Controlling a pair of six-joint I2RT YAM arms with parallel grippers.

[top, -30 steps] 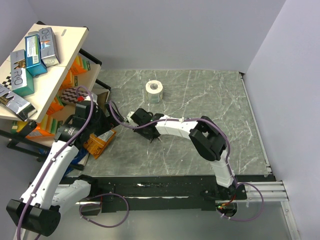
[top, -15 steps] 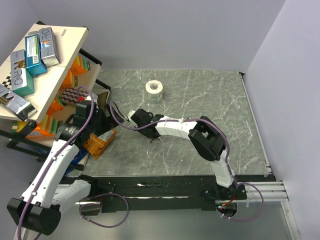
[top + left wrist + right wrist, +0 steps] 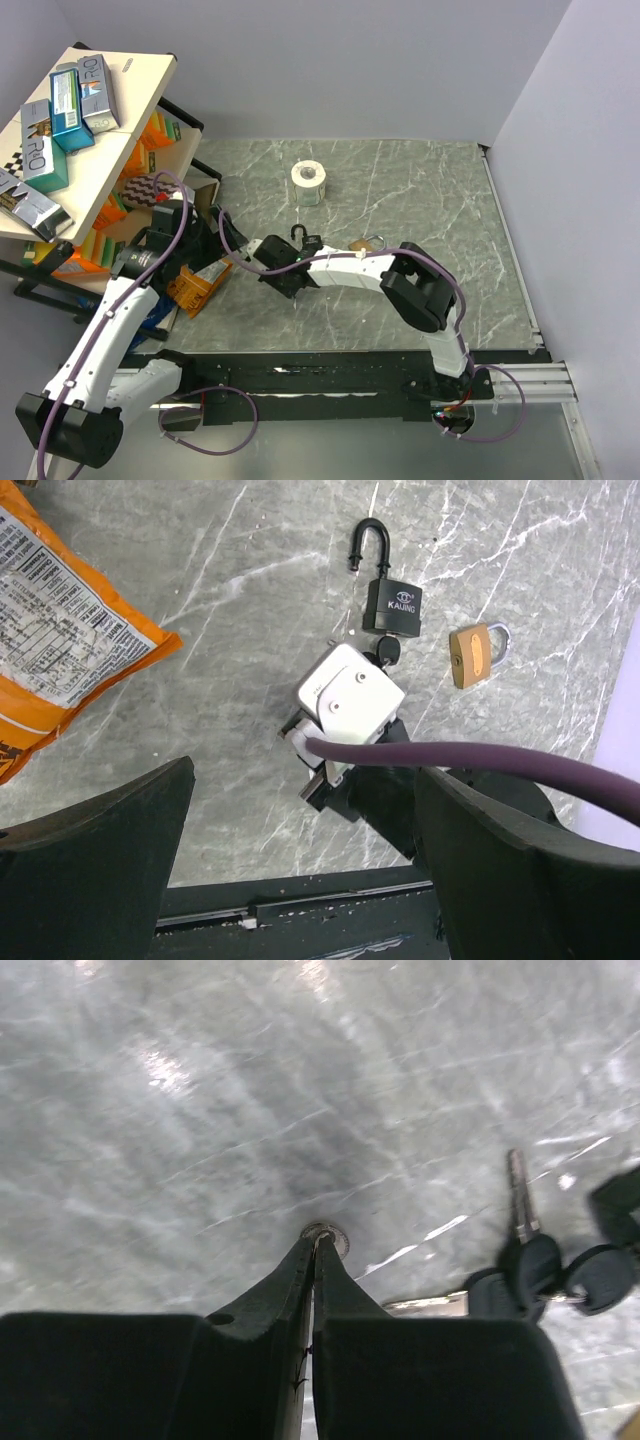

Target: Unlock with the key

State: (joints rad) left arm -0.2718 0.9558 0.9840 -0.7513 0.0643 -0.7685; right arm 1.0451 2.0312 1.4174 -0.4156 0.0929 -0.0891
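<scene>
A black padlock (image 3: 298,238) lies on the marble table with its shackle swung open; it also shows in the left wrist view (image 3: 392,605). The key bunch (image 3: 388,652), black heads and silver blades, sits at the padlock's bottom end and shows at the right of the right wrist view (image 3: 540,1270). My right gripper (image 3: 272,262) is just left of the padlock, tips down on the table, shut (image 3: 318,1235) with a small metal ring (image 3: 332,1239) pinched at its tips. My left gripper (image 3: 218,248) hangs wide open and empty (image 3: 310,880) above them.
A brass padlock (image 3: 365,243) lies right of the black one, seen too in the left wrist view (image 3: 475,655). An orange snack bag (image 3: 195,285) lies at the table's left edge. A white tape roll (image 3: 308,182) stands behind. A shelf (image 3: 140,90) with boxes stands at left.
My right gripper has moved down-left off the black padlock, which now shows with its shackle open. The left arm has barely moved.
</scene>
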